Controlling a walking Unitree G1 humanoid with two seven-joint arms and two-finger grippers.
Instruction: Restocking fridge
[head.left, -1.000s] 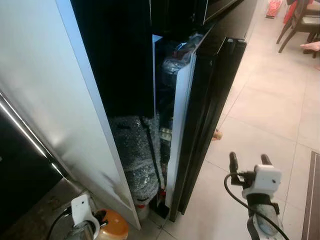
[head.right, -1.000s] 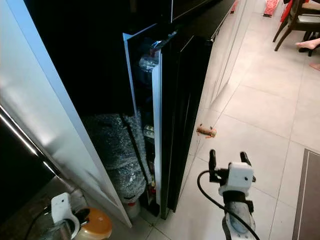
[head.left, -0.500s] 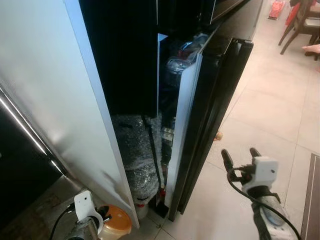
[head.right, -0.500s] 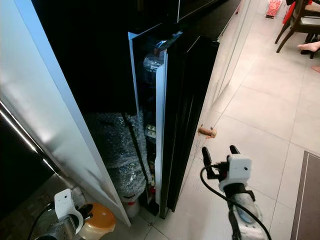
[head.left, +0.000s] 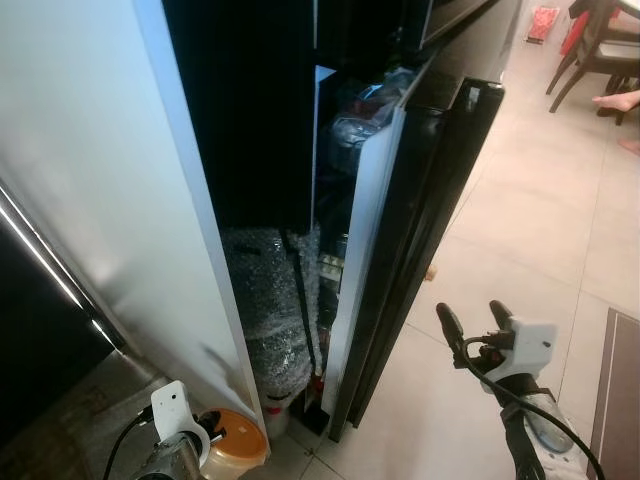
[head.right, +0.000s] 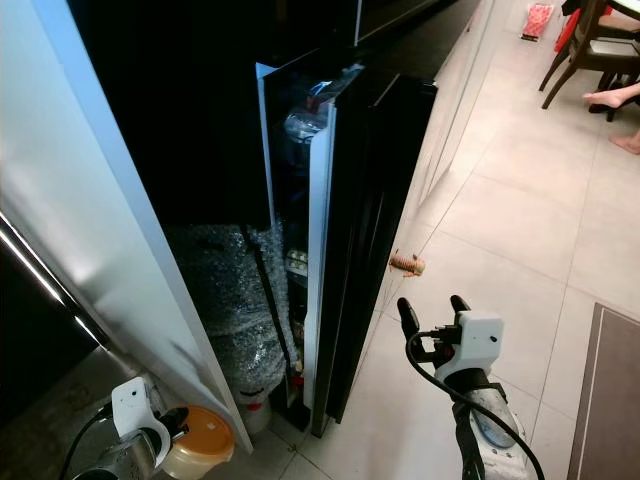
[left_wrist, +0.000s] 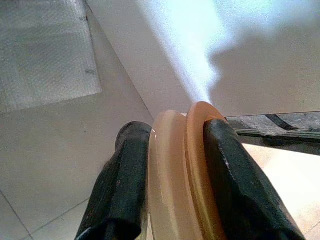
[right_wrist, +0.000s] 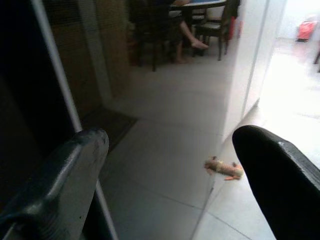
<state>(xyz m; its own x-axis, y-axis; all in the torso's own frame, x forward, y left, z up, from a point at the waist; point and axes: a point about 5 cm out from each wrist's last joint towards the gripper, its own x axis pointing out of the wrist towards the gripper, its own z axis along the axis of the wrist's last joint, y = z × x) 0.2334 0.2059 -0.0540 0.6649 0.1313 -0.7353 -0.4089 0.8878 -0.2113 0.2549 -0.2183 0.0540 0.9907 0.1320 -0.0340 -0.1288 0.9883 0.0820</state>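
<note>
The black fridge door (head.left: 425, 210) stands ajar, its white inner lining (head.left: 362, 230) facing the dark interior. Bottles and packets (head.left: 352, 118) crowd the door shelf. My right gripper (head.left: 469, 317) hovers open above the tiled floor, just right of the door's outer face and apart from it; in the right wrist view its fingers (right_wrist: 75, 170) stand wide apart before the glossy door. Low at the left, my left gripper (left_wrist: 180, 190) is shut on an orange-lidded container (head.left: 230, 445), with the fingers clamping its lid (left_wrist: 192, 165) edgewise.
A tall white panel (head.left: 100, 200) rises at the left. Bubble-wrapped bundles (head.left: 272, 300) fill the gap below the dark interior. A small brown object (head.right: 407, 264) lies on the floor by the door. A chair and a person's feet (head.right: 612, 96) are far right, a dark mat (head.right: 603, 400) near right.
My right gripper has drifted left, closer to the fridge door's outer face. The view has shifted slightly. The left gripper still holds the container.
</note>
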